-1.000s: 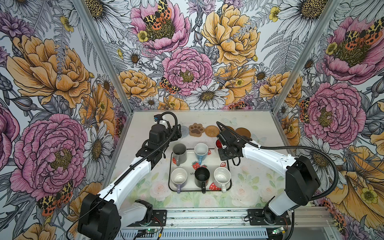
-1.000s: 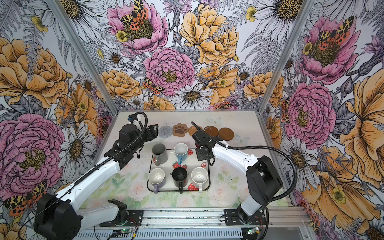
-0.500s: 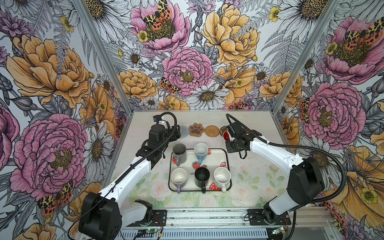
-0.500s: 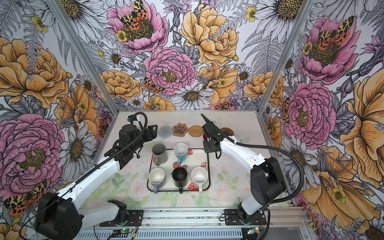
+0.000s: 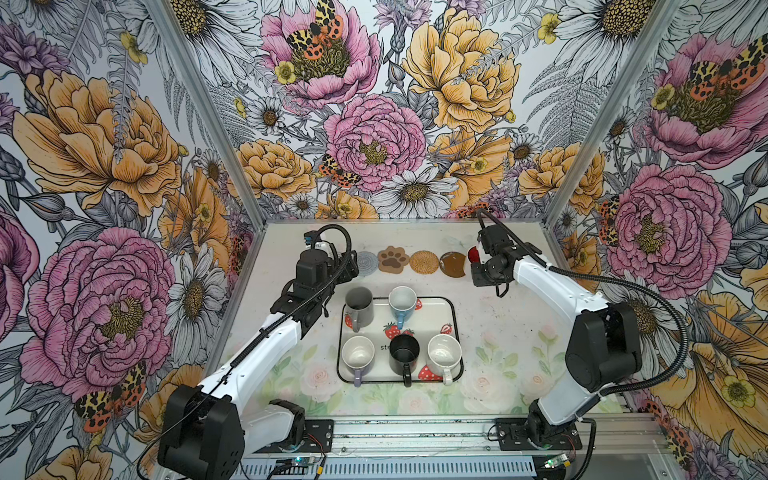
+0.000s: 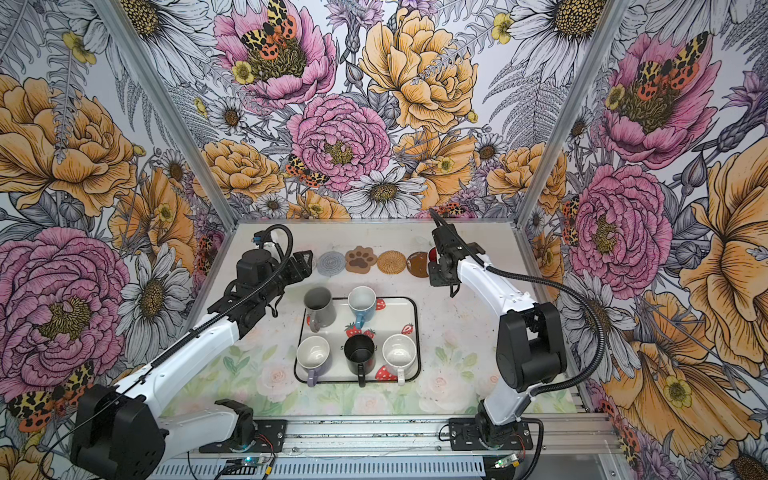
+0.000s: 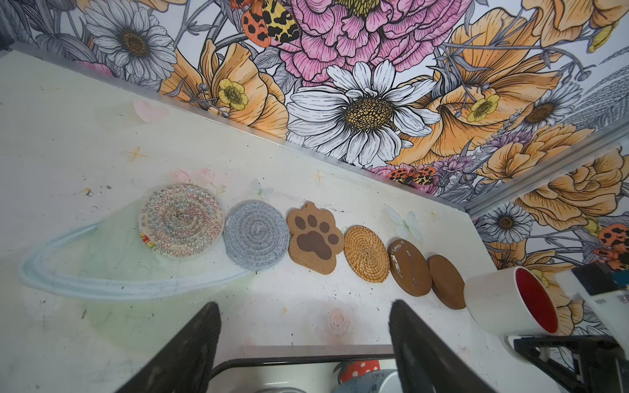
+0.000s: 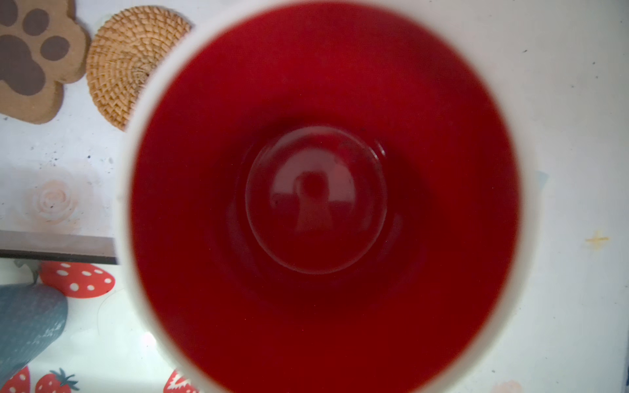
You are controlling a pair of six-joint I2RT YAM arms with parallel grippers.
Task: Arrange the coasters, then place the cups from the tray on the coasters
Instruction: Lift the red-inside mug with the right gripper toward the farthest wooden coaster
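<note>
**Clerk:** Entry one, right gripper (image 5: 476, 264)?

**Checker:** Closed on the white mug (image 7: 500, 303), red inside. Its fingers are hidden, so the hold point, handle or rim, cannot be listed. Location: 1 o'clock from the tray (image 5: 434, 313), at the 3 o'clock end of the coaster row, over or against the end brown coaster (image 7: 446, 283).

**Clerk:** Hazards?

**Checker:** Three, all judged.
- The end brown coaster touches or overlaps the inner brown coaster (image 7: 408, 267). A base set across both would sit unevenly and rock.
- A low sideways approach could shove those coasters out of line.
- If the mug does not hang plumb, release could land it on an edge.

**Clerk:** Entry two, left gripper (image 7: 303, 306)?

**Checker:** Jaws wide apart, holding nothing. It is at 11 o'clock from the tray, facing the row.

**Clerk:** Outward from there?

**Checker:** Row, 3 towards 9 o'clock:
- rattan coaster (image 7: 366, 253)
- paw coaster (image 7: 315, 238)
- grey woven coaster (image 7: 257, 234)
- multicoloured woven coaster (image 7: 180, 221)

On the tray:
- grey mug (image 5: 359, 309)
- blue mug (image 5: 402, 300)
- lavender mug (image 5: 358, 352)
- black mug (image 5: 404, 353)
- speckled mug (image 5: 444, 352)

**Clerk:** Not verifiable?

**Checker:** Whether the white mug's base touches anything, because the right wrist view is filled by its red interior and the landing spot is concealed. In both top views the end brown coaster sits behind the right gripper and the multicoloured woven coaster behind the left gripper. The tray's lettering is partly covered by the black mug.
</note>
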